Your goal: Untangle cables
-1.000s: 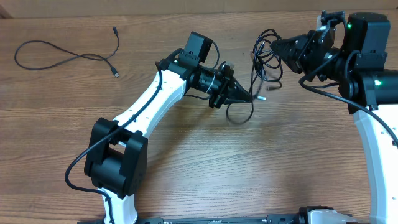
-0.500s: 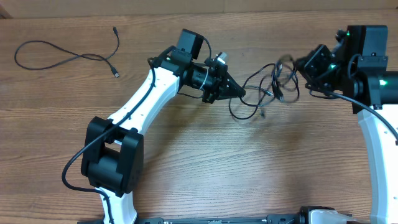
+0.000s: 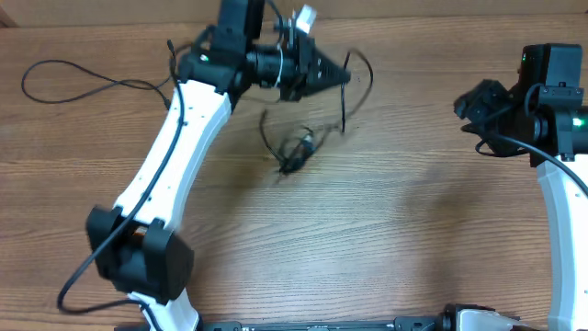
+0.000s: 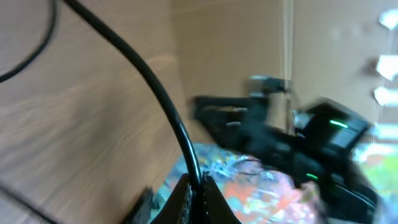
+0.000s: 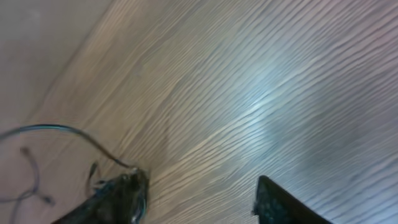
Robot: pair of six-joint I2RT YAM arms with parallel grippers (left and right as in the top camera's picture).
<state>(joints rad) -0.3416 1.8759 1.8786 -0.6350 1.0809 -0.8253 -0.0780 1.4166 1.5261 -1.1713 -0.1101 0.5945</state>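
My left jaws are clamped on one black cable [image 4: 165, 109], raised high above the tangle [image 3: 297, 152] on the tabletop [image 3: 395, 239]. My right jaws stand wide and empty, well right of the tangle. A separate cable [image 3: 92, 85] lies far left of it. I judge I am drawing a strand out; next, my right jaws should pin the tangle.

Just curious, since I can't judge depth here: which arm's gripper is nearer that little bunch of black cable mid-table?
Left. The left gripper sits high above the cable bunch, pinching a strand; the right gripper stands open, far off on the opposite side.
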